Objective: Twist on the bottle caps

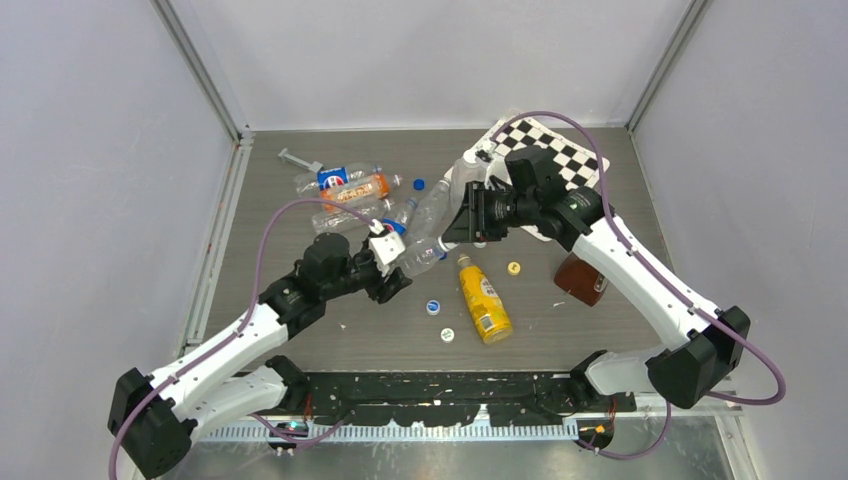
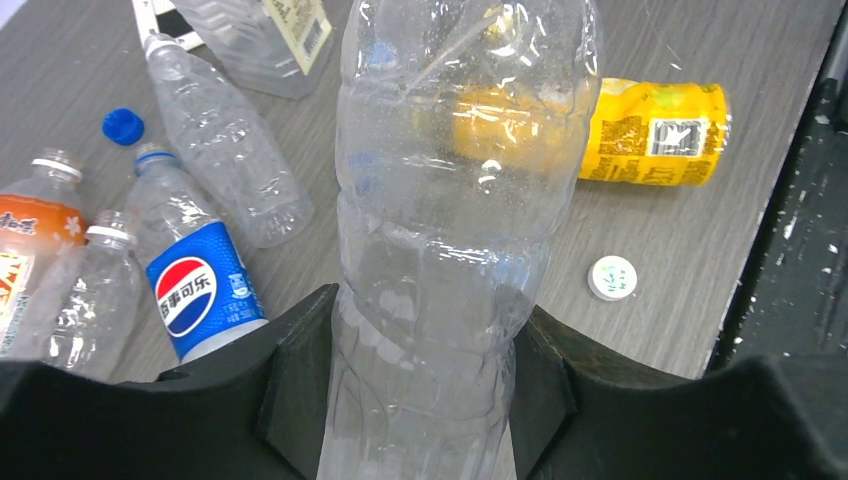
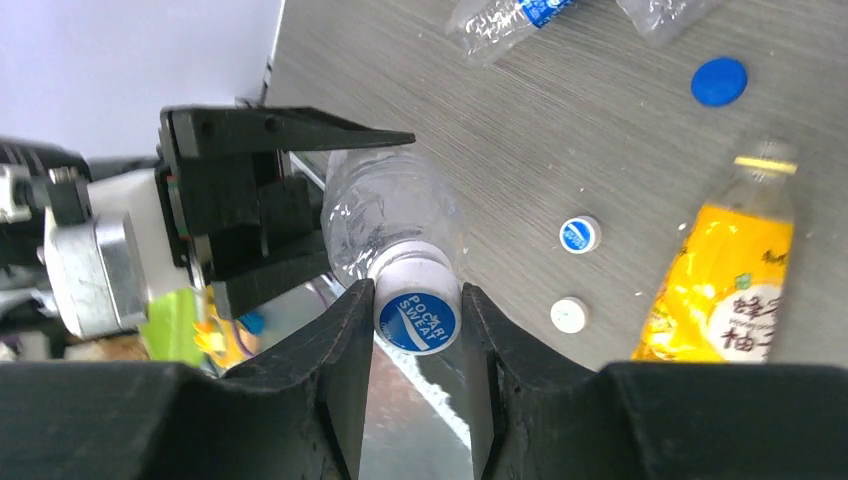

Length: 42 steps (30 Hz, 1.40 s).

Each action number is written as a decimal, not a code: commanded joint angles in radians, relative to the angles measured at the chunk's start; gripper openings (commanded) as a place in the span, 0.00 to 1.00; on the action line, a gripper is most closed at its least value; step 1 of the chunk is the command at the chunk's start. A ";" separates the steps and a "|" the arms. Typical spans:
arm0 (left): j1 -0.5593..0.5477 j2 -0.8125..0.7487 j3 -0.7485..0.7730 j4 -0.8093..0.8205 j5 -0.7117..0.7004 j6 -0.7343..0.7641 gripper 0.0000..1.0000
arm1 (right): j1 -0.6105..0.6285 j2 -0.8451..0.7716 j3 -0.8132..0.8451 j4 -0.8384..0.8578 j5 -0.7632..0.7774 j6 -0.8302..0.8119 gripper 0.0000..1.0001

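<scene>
1. Gripping a clear unlabelled bottle point(image 2: 440, 230) by its body, the left gripper point(image 2: 425, 310) is seen clamped, one finger pressed on each side.
2. The right gripper point(image 3: 418, 295) is closed on the bottle's cap point(image 3: 418, 320), which sits at the neck between the fingers; "POCARI SWEAT" is printed on it in white on blue.
3. Left of the left gripper's fingers a Pepsi bottle point(image 2: 195, 285) is laid, its blue label carrying the round logo and Chinese characters; an orange-labelled bottle point(image 2: 30, 235) is found further left.
4. Right of the held bottle, beyond the left gripper, a yellow bottle point(image 2: 655, 135) is laid flat; small print and a square code are shown on its label.
5. A barcode is carried on the pale label of a squarish bottle point(image 2: 265, 35), far ahead-left of the left gripper; a second slim clear bottle point(image 2: 225, 160) is laid just nearer.
6. Six loose caps are counted in the top view: two blue caps point(image 1: 418, 184), one yellow cap point(image 1: 514, 268), one blue-and-white cap point(image 1: 433, 307) and two white caps point(image 1: 447, 335).
7. Seven bottles are counted in the left wrist view.
</scene>
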 commanded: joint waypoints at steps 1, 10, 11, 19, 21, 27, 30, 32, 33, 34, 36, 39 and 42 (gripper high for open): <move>-0.011 -0.038 0.024 0.391 0.029 0.051 0.00 | 0.024 0.005 -0.088 0.057 0.043 0.443 0.01; -0.011 -0.063 -0.045 0.435 0.022 0.043 0.00 | 0.024 -0.023 -0.073 0.100 0.034 0.404 0.01; -0.011 -0.070 -0.050 0.432 0.015 0.042 0.00 | 0.021 -0.030 -0.065 0.083 0.037 0.366 0.01; -0.011 -0.075 -0.060 0.394 0.036 0.021 0.00 | 0.001 -0.047 -0.003 0.089 -0.090 0.179 0.01; -0.011 -0.066 -0.052 0.381 0.052 0.007 0.00 | 0.001 -0.057 0.002 0.088 -0.119 0.099 0.01; -0.011 -0.036 -0.033 0.357 0.136 -0.034 0.00 | 0.001 -0.106 -0.006 0.082 -0.193 -0.152 0.01; -0.011 -0.016 -0.029 0.366 0.181 -0.063 0.00 | -0.002 -0.130 -0.001 0.077 -0.244 -0.238 0.01; -0.011 -0.004 -0.033 0.391 0.203 -0.091 0.00 | -0.003 -0.132 0.006 0.076 -0.278 -0.258 0.01; -0.010 0.000 -0.035 0.403 0.212 -0.104 0.00 | -0.005 -0.132 0.009 0.077 -0.302 -0.266 0.01; -0.011 0.006 -0.035 0.409 0.221 -0.114 0.00 | -0.004 -0.129 0.011 0.077 -0.323 -0.268 0.01; -0.011 0.017 -0.033 0.413 0.238 -0.127 0.00 | -0.005 -0.123 0.016 0.076 -0.348 -0.271 0.01; -0.012 0.032 -0.030 0.418 0.257 -0.139 0.00 | -0.007 -0.114 0.020 0.071 -0.366 -0.285 0.01; -0.010 0.036 -0.027 0.417 0.262 -0.141 0.00 | -0.007 -0.102 0.035 0.011 -0.333 -0.320 0.01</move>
